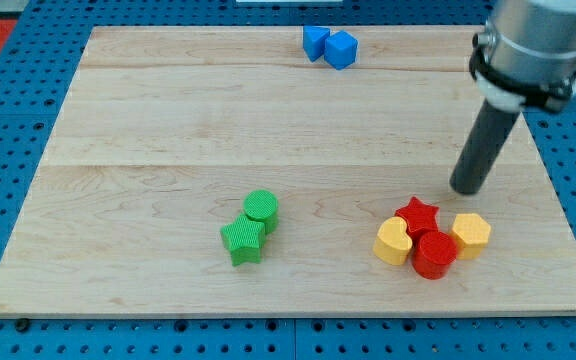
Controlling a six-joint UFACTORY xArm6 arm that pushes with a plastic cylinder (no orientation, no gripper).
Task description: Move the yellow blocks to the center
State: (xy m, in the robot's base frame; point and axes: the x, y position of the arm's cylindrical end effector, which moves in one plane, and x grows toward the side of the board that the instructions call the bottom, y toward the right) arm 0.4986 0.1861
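Two yellow blocks lie at the view's lower right: a yellow heart-like block [393,241] on the left and a yellow hexagon block [471,234] on the right. Between them sit a red star block [417,214] and a red cylinder block [434,254], all touching in one cluster. My tip [467,188] rests on the board just above the yellow hexagon and to the right of the red star, a short gap from both.
A green cylinder block [261,209] and a green star block [243,241] touch at the lower middle. Two blue blocks [329,46] sit together at the top edge of the wooden board [168,120]. Blue pegboard surrounds the board.
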